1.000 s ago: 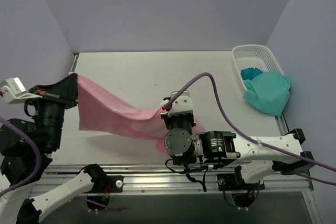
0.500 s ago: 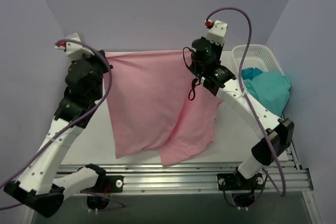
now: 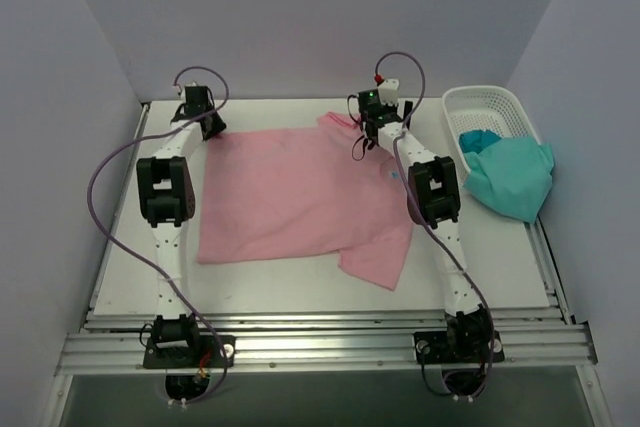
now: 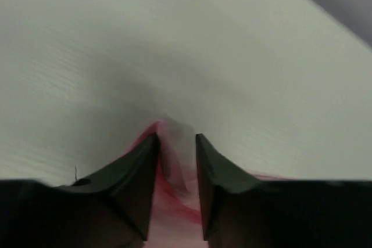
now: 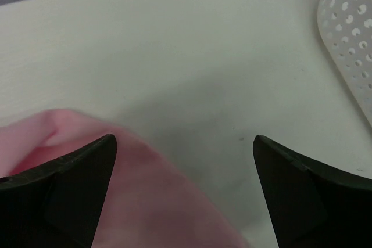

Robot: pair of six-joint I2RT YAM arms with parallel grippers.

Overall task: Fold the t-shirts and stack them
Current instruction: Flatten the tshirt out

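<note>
Pink t-shirt (image 3: 290, 197): spread nearly flat on table (image 3: 280, 292), mid-to-far part, betw both arms; one sleeve sticks out toward near-right, small bunch of cloth at far-right corner.
Pink far-left corner: being let go by L gripper (image 3: 197, 119).
L gripper, wrist view (image 4: 175, 155): jaws nearly together, narrow gap filled w/ a fold of pink cloth (image 4: 168, 164); tips close to table surface.
R gripper (image 3: 375, 125): at shirt's far-right corner, by the bunched cloth.
R gripper, wrist view (image 5: 184, 143): jaws wide apart, gripping nothing; pink cloth (image 5: 116, 201) lies below, under the left-of-frame jaw & reaching partway across the gap; bare table beyond.
Teal t-shirt (image 3: 510, 177): crumpled, far-right of table, part inside basket (image 3: 480, 102), rest hanging over its near end; well apart from pink one.
Basket: white, perforated, far-right corner of table; its edge shows top-right in R wrist view (image 5: 349, 45).
Arms: both stretched out toward far edge of table.
</note>
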